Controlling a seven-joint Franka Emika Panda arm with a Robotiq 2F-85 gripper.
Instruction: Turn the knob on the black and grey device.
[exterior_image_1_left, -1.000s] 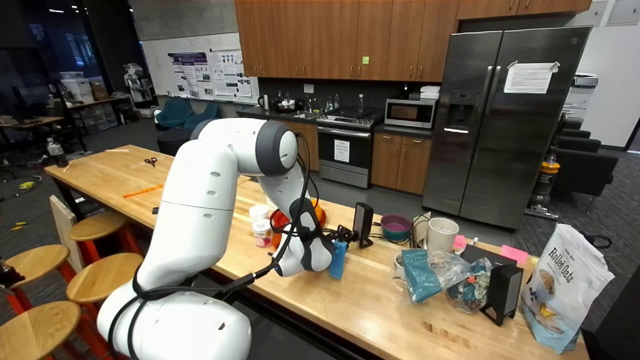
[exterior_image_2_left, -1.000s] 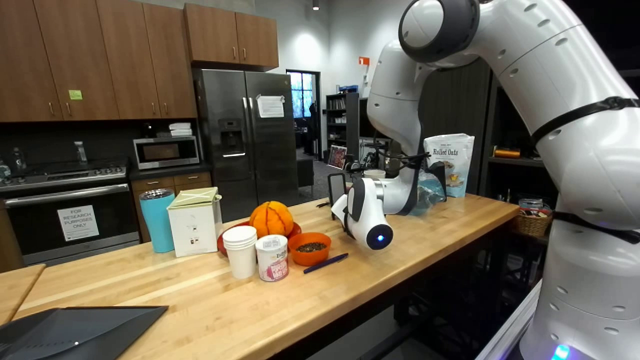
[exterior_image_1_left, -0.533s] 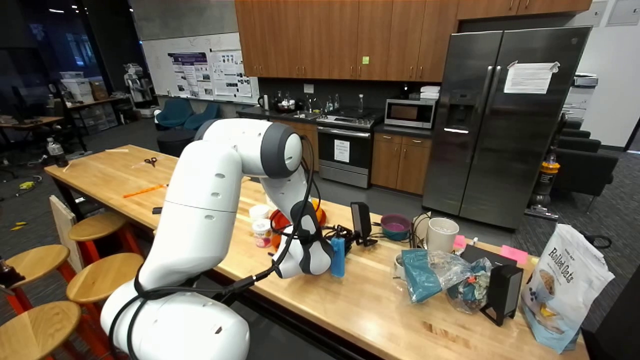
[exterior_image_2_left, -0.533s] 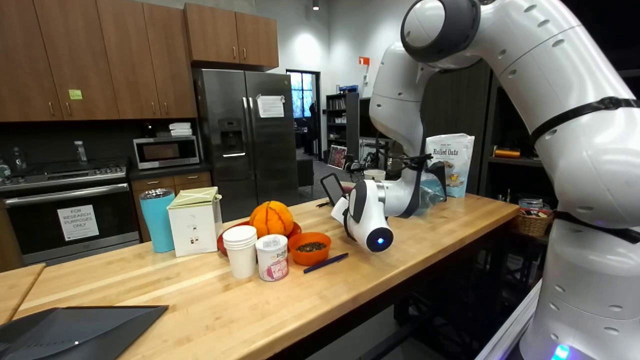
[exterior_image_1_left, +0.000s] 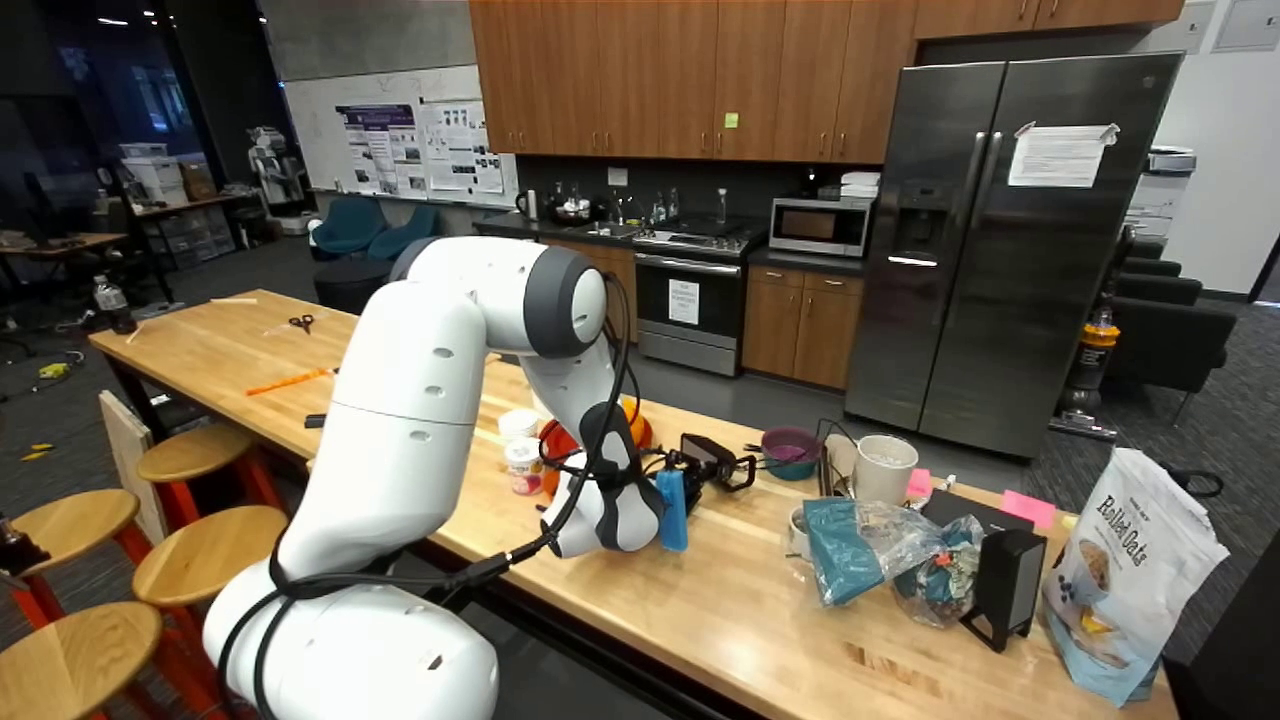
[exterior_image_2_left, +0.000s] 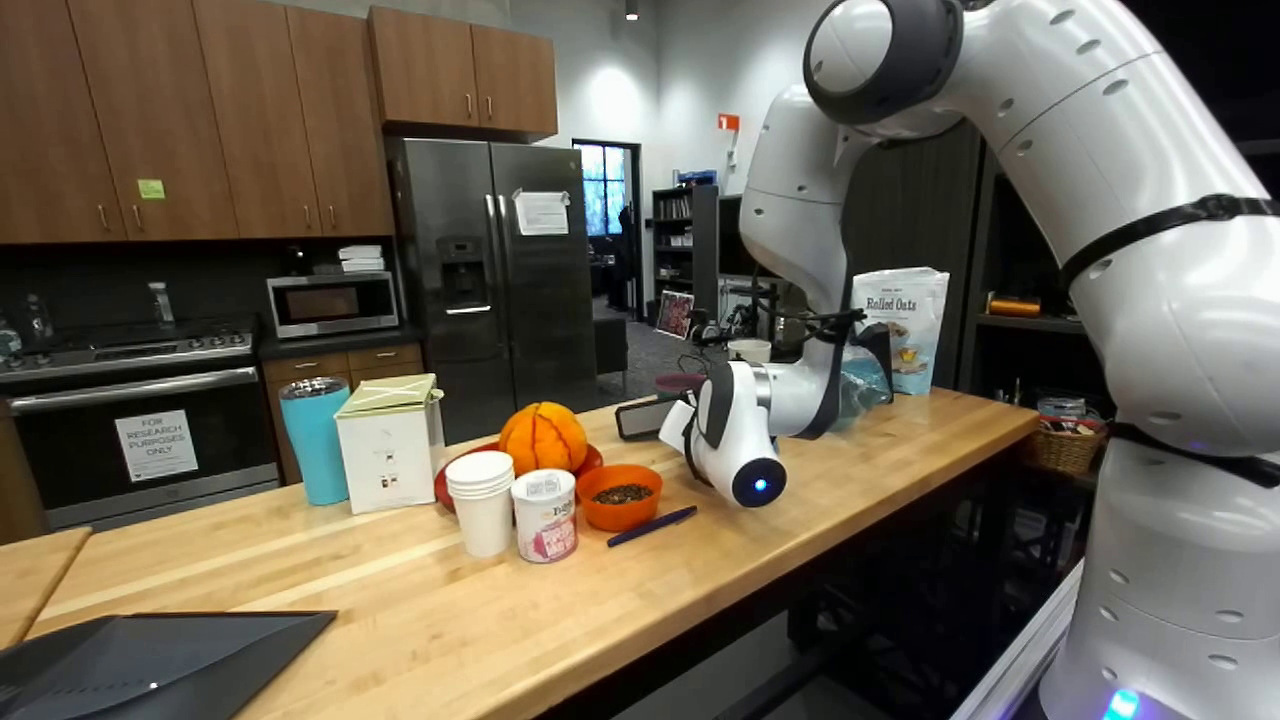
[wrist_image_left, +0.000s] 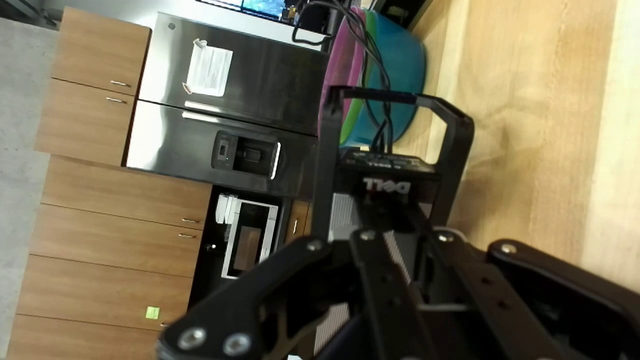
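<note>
The table (exterior_image_1_left: 740, 590) bears the whole spread. At one end the oats bag (exterior_image_1_left: 1120, 580) stands upright, its contents out of sight; the box (exterior_image_2_left: 390, 450) and the tumbler (exterior_image_2_left: 318, 445) look closed.

The device (exterior_image_2_left: 645, 418) lies on its side, its foot (wrist_image_left: 456, 150) pointing toward the stacked bowls (wrist_image_left: 402, 65); I cannot tell whether the table or the gripper (wrist_image_left: 387, 205) carries it. Expect light, stiff, smooth plastic, likely to skid or swing round whole, with cords (wrist_image_left: 382, 142) that may tug. The grille (wrist_image_left: 345, 212) would probably dent, so the hard narrow sides are the place to steady it.

In the wrist view the gripper reaches over its front, just beneath the DELL mark (wrist_image_left: 387, 185), jaws close together; dark against dark, I cannot tell whether they pinch anything.

The stacked bowls' inside is hard to make out. The red dish (exterior_image_2_left: 590, 460) carries a pumpkin (exterior_image_2_left: 543, 437); the orange bowl (exterior_image_2_left: 620, 516) holds small dark bits; the cups (exterior_image_2_left: 480, 505) are nested, the tub (exterior_image_2_left: 545, 515) lidded.

Smallest is the knob, out of sight; a light pinch on its rim should do.
</note>
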